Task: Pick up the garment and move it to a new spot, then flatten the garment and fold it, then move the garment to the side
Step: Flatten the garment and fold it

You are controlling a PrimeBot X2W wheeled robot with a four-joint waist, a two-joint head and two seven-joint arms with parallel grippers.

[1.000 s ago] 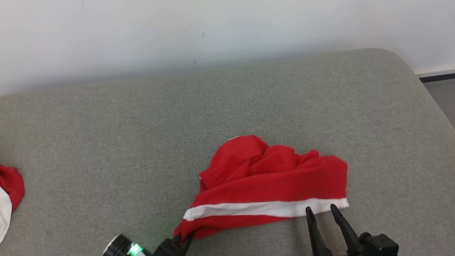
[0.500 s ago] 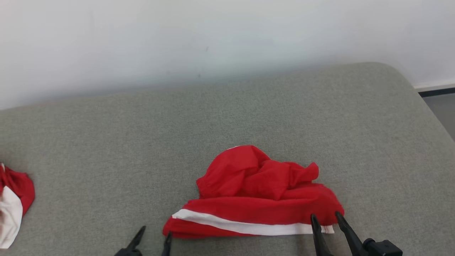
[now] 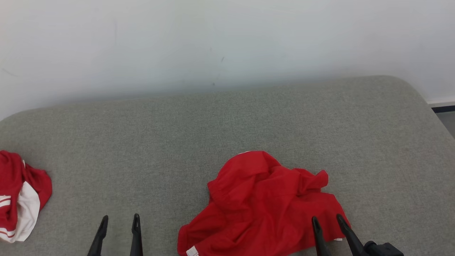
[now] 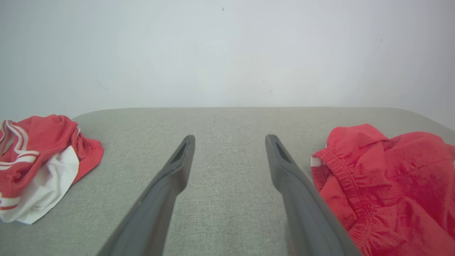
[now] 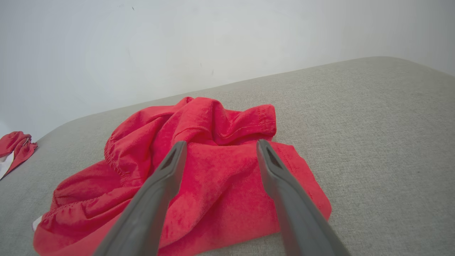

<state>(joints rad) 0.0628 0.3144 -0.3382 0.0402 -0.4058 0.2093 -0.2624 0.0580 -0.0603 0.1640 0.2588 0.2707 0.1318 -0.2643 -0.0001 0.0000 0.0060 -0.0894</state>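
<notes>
A crumpled red garment (image 3: 263, 206) with an elastic waistband lies on the grey cushioned surface (image 3: 213, 124), low and right of centre in the head view. It is also in the left wrist view, the garment (image 4: 387, 177) at the right, and in the right wrist view, the garment (image 5: 199, 170) in the middle. My left gripper (image 3: 119, 221) stands open to the left of it, over bare fabric, holding nothing. My right gripper (image 3: 327, 220) is open above the garment's right edge, with nothing between its fingers.
A second bundle of red and white cloth (image 3: 17, 199) lies at the far left edge of the surface, also the cloth (image 4: 39, 160) in the left wrist view. A pale wall (image 3: 213, 42) runs behind. The surface's rounded right corner (image 3: 412, 92) drops to the floor.
My left gripper let go of the garment's corner, opened and drew away to the left. The garment slumped so its white stripe is tucked under. The camera tilted, shifting the picture down.
</notes>
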